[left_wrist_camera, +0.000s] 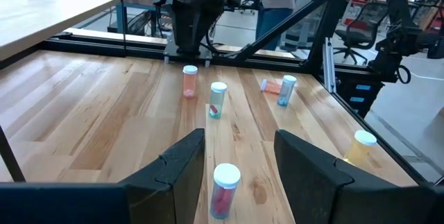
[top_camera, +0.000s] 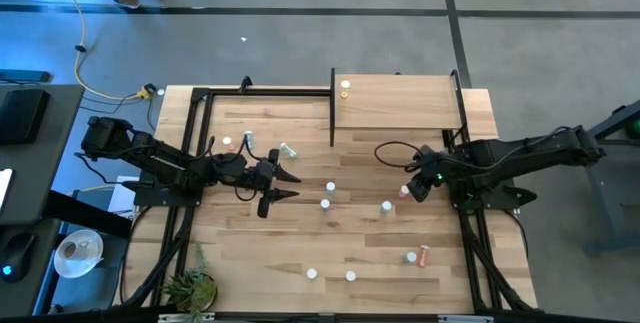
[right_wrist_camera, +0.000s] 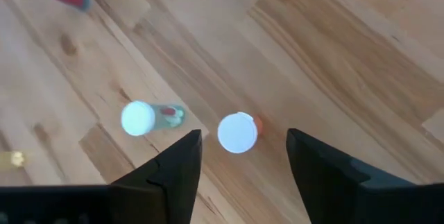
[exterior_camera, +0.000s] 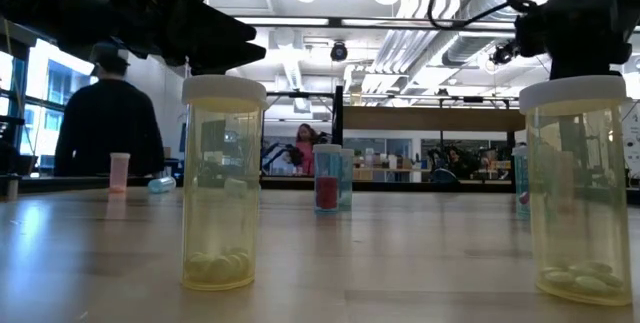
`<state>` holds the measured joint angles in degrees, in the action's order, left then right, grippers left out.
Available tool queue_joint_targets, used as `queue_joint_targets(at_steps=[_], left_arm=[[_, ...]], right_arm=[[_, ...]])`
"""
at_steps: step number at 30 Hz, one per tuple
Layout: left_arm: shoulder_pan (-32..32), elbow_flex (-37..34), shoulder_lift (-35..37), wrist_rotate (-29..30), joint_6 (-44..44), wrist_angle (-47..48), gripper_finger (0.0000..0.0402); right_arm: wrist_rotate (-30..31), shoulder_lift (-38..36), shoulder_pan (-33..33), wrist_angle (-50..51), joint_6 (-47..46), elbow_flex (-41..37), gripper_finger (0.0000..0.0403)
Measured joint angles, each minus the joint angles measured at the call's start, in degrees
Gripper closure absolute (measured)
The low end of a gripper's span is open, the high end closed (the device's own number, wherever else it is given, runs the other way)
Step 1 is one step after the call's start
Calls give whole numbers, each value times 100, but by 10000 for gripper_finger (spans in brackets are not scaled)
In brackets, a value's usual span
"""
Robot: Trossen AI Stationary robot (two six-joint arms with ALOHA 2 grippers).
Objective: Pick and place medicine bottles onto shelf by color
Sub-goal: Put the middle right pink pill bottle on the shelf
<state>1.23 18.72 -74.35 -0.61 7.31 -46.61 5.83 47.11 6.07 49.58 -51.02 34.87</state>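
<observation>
The right pincer (top_camera: 414,187) hangs spread and empty at centre-right of the high view, and right under it stands the orange bottle (right_wrist_camera: 239,132). From its wrist camera the white cap shows dead between the two dark fingers (right_wrist_camera: 170,172), so the bottle stands upright, long axis pointing up at the camera. A straight drop looks like all this grasp needs. Just beside it, toward the left of that wrist picture, stands a teal bottle (right_wrist_camera: 142,118), cap up, close enough that one finger could clip it on the way down.

Over at centre-left, the left pincer (top_camera: 281,185) is also spread, holding nothing. Ahead of it a blue bottle (left_wrist_camera: 224,188) stands between its fingers, upright, on the counter (top_camera: 260,253).

The shelf (top_camera: 400,103) sits at the top centre of the high view, with one yellow bottle (top_camera: 345,87) already on its upper left corner. The right arm is the nearer one to it. More bottles dot the middle and lower counter, one lying on its side at lower right (top_camera: 424,255). Nothing blocks the path up to the shelf, by the look of it.
</observation>
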Motion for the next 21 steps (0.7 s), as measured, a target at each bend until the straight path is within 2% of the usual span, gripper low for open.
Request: queue_joint_targets(at_steps=[21], left_arm=[[0, 0, 0, 1, -2, 2, 236]], right_arm=[[-244, 1155, 2, -357, -147, -2, 196]])
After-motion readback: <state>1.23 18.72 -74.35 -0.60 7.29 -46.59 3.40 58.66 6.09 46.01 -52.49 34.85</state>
